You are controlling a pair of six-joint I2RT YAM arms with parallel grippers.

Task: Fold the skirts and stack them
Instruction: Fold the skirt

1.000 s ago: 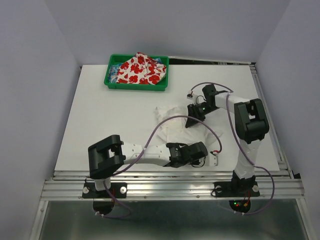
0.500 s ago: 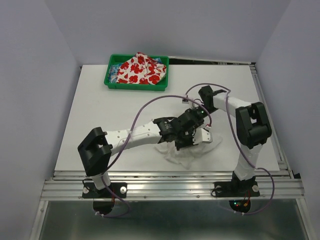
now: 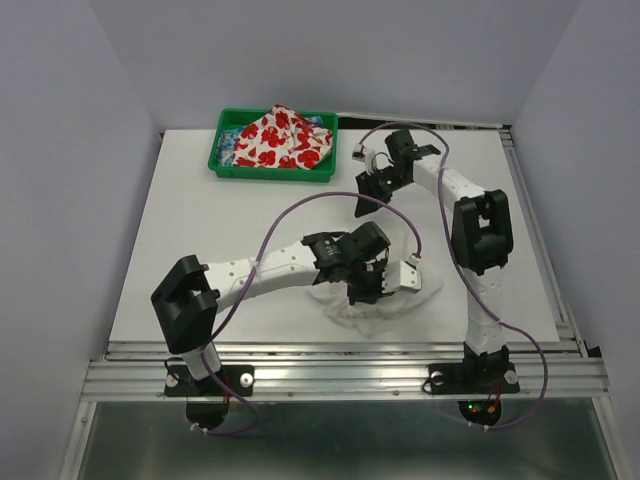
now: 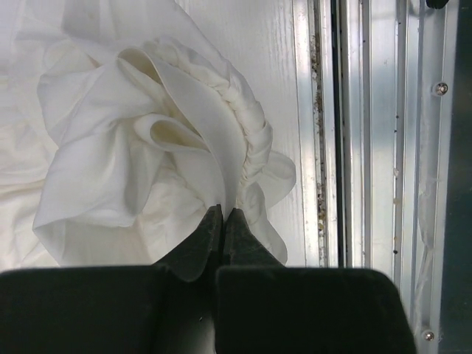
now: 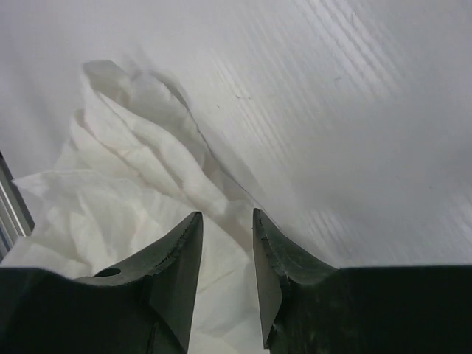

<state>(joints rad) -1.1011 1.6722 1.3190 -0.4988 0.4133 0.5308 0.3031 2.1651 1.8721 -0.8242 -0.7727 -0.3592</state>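
The plain white skirt (image 3: pixel 395 305) lies bunched up near the table's front edge. My left gripper (image 3: pixel 368 290) is shut on a fold of it; the left wrist view shows the closed fingertips (image 4: pixel 223 214) pinching the cloth (image 4: pixel 133 169) just below its ruffled waistband (image 4: pixel 247 125). My right gripper (image 3: pixel 368 188) is raised farther back, apart from the skirt. Its jaws (image 5: pixel 225 217) are open and empty, with the white cloth (image 5: pixel 110 214) beyond them. The poppy skirt (image 3: pixel 278 138) lies crumpled in the green tray (image 3: pixel 214 158).
The green tray stands at the back left of the white table. Aluminium rails (image 3: pixel 340 365) run along the front edge, close to the skirt, and show in the left wrist view (image 4: pixel 369 147). Purple cables (image 3: pixel 300 205) loop over both arms.
My right gripper has left the white skirt and swung back toward the far side. My left gripper still holds the bunched skirt.
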